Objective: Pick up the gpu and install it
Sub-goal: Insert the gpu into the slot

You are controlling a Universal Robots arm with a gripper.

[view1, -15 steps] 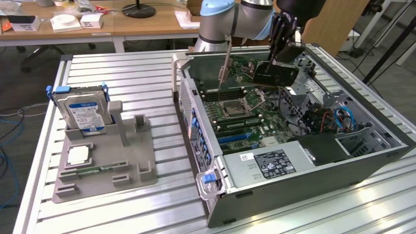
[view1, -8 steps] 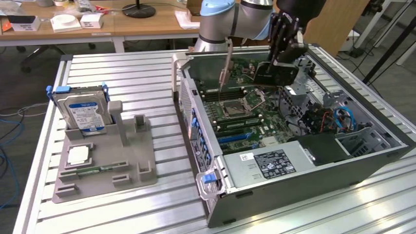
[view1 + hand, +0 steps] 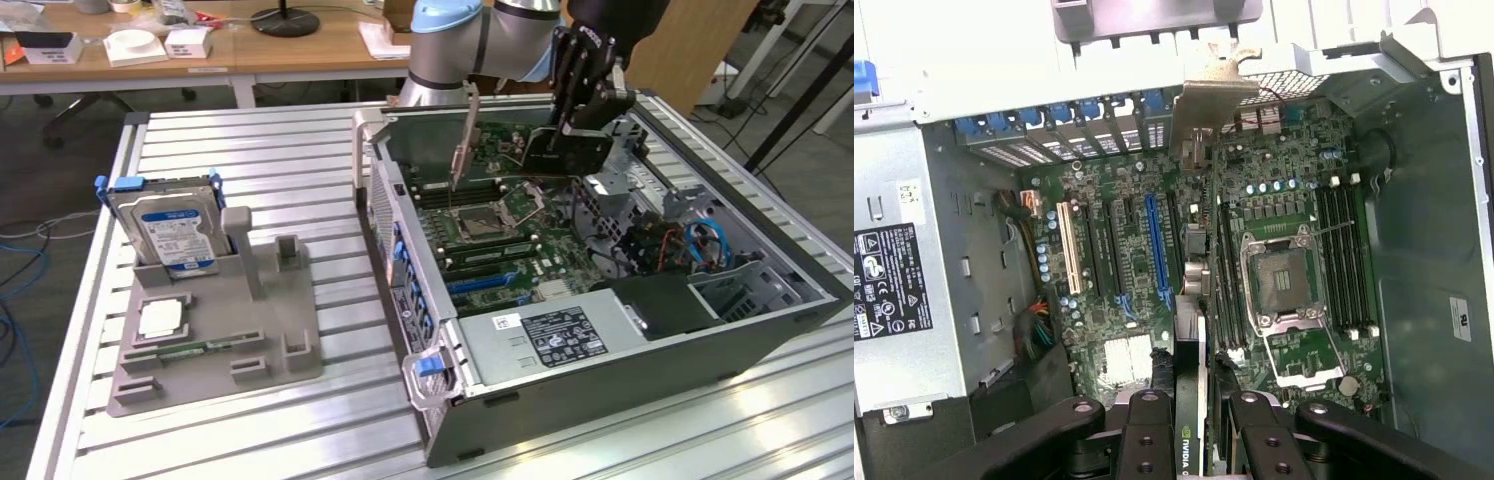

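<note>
Silver aluminium slats make up the table. Across the exterior view's right half, the open computer case lies on its side on it, with the green motherboard facing up. At the upper middle of that view my arm reaches down over the far end of the case.

The gripper is pinching the gpu by its upper edge, one finger on each face. The card hangs on edge with a dark face toward the camera, above the board and, as far as I can judge, clear of it. Its silver bracket points down at the end nearer the exterior view's left.

Through the wrist camera I look straight down the card. The black fingers clamp it from both sides, and an NVIDIA label shows between them. The card's thin edge runs out to the bracket, which stands close to the slotted rear wall of the case. The long blue slot lies just beside the card's line, with the processor socket on the other side. A white slot sits farther off, toward the power supply.

In the exterior view's left half, a grey holder keeps the hard drive upright. A processor chip lies flat on it, and a green memory stick lies just in front of the chip.
</note>
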